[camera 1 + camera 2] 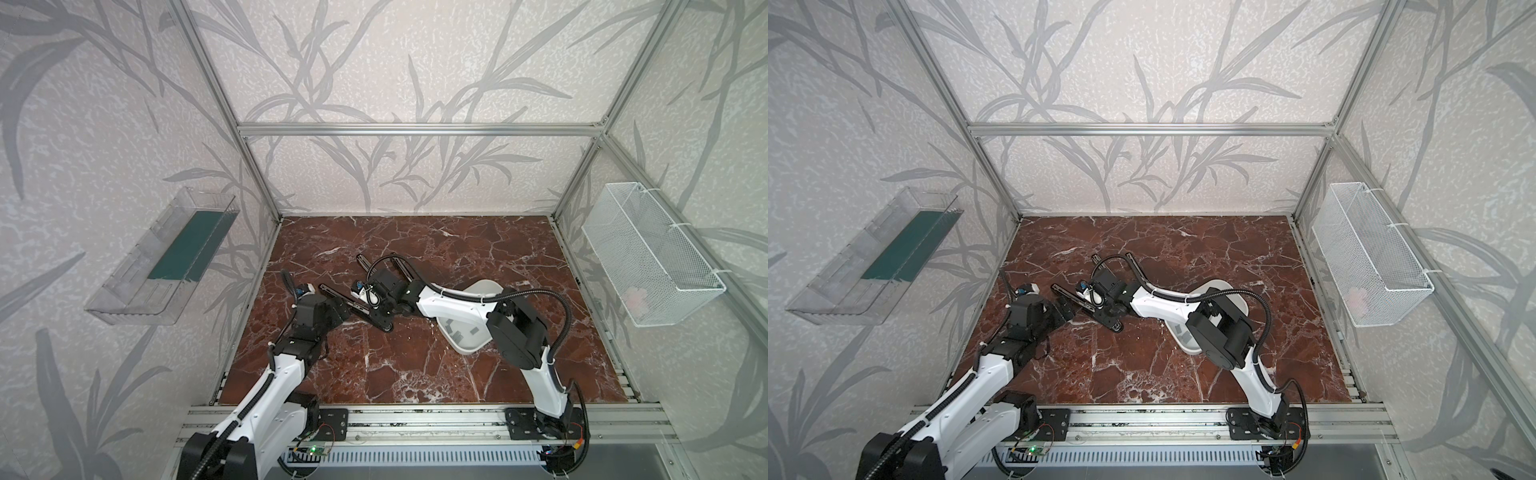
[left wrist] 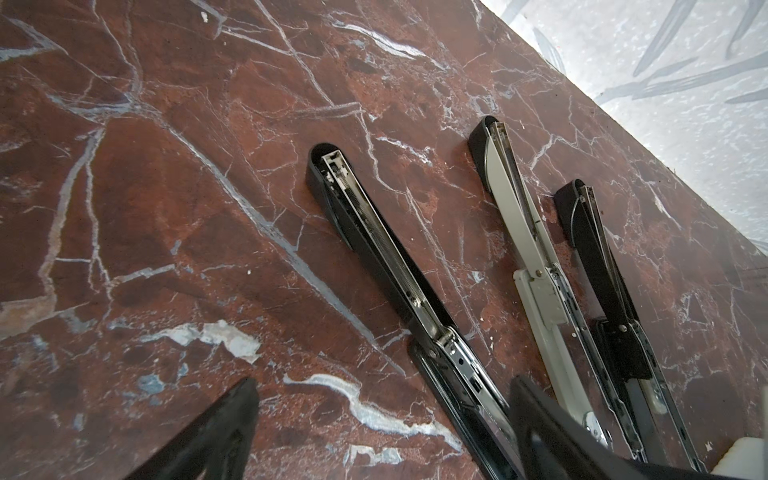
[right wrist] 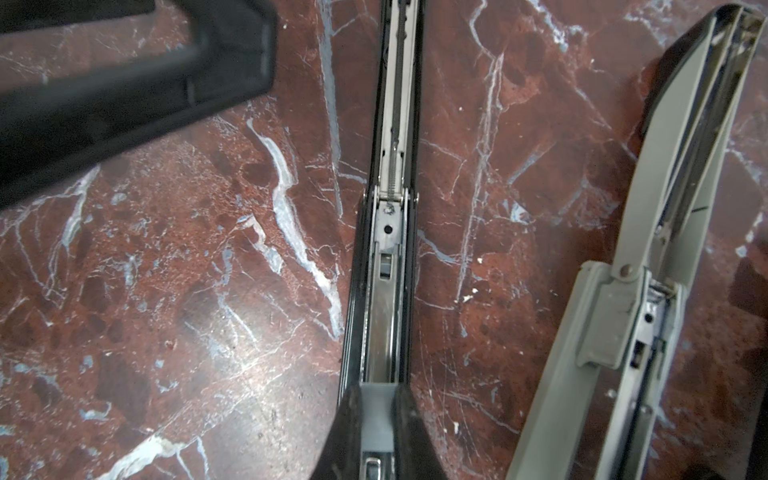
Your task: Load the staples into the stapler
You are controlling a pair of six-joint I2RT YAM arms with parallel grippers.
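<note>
On marble (image 2: 166, 208), three staplers (image 2: 361, 224); in right fingers (image 3: 411, 440), one staple strip (image 3: 376, 415).

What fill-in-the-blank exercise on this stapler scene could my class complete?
The opened staplers on the table number ___.
The ___ claw is shut on a staple strip.
The grey stapler lies between two ___ ones.
Spare staples lie in a ___ tray.
Missing words: three, right, black, white.

arms (image 1: 449, 305): white shells, black joints | cables (image 1: 532, 292): black ribbed | left tool (image 2: 384, 382): black
</note>
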